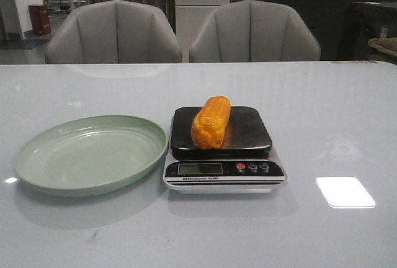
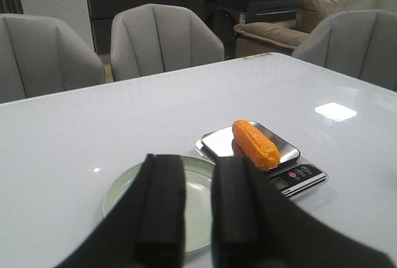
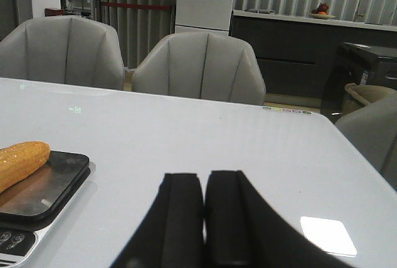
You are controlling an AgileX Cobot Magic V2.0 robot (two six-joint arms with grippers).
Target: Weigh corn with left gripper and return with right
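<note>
The orange-yellow corn [image 1: 211, 121] lies lengthwise on the dark platform of the kitchen scale [image 1: 248, 130], with nothing holding it. It also shows in the left wrist view as the corn [image 2: 255, 144] and at the edge of the right wrist view as the corn [image 3: 20, 161]. My left gripper [image 2: 198, 159] hovers back from the pale green plate [image 2: 200, 181], open, with a narrow gap and nothing between its fingers. My right gripper [image 3: 203, 175] is slightly open and empty over bare table to the right of the scale [image 3: 37, 193]. Neither gripper appears in the front view.
The empty green plate [image 1: 37, 156] sits just left of the scale, whose display and buttons [image 1: 251, 167] face the near edge. Grey chairs [image 1: 115, 32] stand behind the table's far edge. A bright light reflection [image 1: 345, 192] lies at the right.
</note>
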